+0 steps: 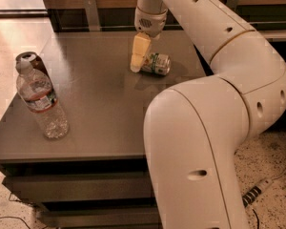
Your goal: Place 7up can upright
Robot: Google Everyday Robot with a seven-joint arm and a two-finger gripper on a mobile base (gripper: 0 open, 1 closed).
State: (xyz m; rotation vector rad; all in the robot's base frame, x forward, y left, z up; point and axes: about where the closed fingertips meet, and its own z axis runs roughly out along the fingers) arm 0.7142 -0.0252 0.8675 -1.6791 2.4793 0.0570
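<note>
The 7up can [157, 63] lies on its side on the grey table [95, 113], in the upper middle of the frame. The gripper [137, 63] hangs down at the can's left end, seemingly touching it. Whether it grips the can cannot be told. A water bottle [42, 104] and a dark can [27, 60] stand at the left.

The can [157, 64] lies on its side on the bench [100, 109], toward the far edge and not upright. Its pale body carries green markings, and a silver end faces right. The claw [137, 61] hangs down at the can's left end, covering that end.
</note>
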